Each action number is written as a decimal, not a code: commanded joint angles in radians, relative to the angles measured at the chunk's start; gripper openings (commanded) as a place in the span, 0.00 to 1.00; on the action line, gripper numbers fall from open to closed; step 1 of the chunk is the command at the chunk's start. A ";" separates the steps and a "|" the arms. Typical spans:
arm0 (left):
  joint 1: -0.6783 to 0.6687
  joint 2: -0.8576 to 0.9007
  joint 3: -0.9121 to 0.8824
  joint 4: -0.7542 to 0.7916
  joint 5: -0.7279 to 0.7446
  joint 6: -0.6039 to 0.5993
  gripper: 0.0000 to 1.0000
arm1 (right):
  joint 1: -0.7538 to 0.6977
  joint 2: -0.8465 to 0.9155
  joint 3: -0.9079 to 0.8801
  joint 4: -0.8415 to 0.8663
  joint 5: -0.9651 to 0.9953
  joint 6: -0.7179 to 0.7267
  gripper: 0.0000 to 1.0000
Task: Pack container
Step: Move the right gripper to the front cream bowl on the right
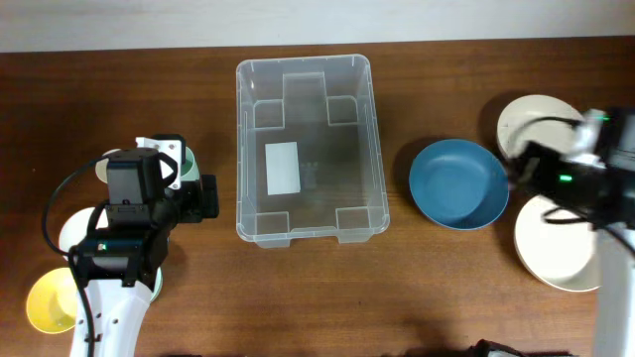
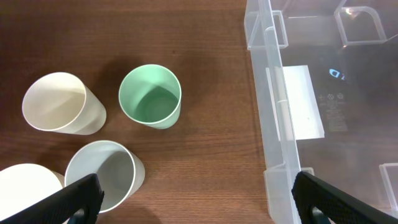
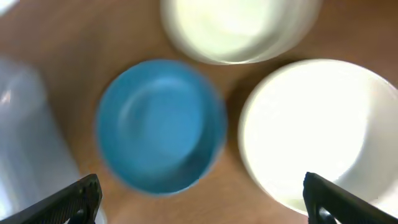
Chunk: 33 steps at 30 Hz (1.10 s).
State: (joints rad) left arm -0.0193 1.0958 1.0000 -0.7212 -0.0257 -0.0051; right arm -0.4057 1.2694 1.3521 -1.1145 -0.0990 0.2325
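The clear plastic container (image 1: 238,149) stands empty at the table's middle, with a white label (image 1: 283,167) on its bottom. Its wall (image 2: 280,112) also shows in the left wrist view and, blurred, in the right wrist view (image 3: 22,137). My left gripper (image 1: 210,196) is open and empty just left of the container; in its wrist view (image 2: 199,205) it hangs over bare wood. My right gripper (image 1: 516,177) is open and empty at the right edge of a blue bowl (image 1: 458,183). In its wrist view (image 3: 202,202) it sits just below the blue bowl (image 3: 161,124).
Left of the container stand a green cup (image 2: 150,95), a cream cup (image 2: 59,102) and a grey cup (image 2: 102,174). A yellow cup (image 1: 50,302) is at the front left. Two white bowls (image 1: 541,124) (image 1: 556,243) lie right of the blue bowl.
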 commanded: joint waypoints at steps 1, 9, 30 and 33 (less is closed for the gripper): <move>0.005 0.002 0.017 -0.003 0.012 -0.010 0.99 | -0.196 0.005 0.023 -0.021 -0.010 0.120 0.99; 0.005 0.002 0.017 -0.002 0.011 -0.010 0.99 | -0.559 0.048 -0.052 -0.094 -0.050 0.150 0.99; 0.005 0.002 0.017 0.006 0.011 -0.010 0.99 | -0.740 0.062 -0.613 0.409 -0.224 0.129 0.99; 0.005 0.002 0.017 0.006 0.011 -0.010 0.99 | -0.740 0.062 -0.660 0.475 -0.224 0.151 0.99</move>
State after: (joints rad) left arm -0.0193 1.0962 1.0000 -0.7174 -0.0257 -0.0051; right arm -1.1484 1.3308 0.7353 -0.6762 -0.3107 0.3531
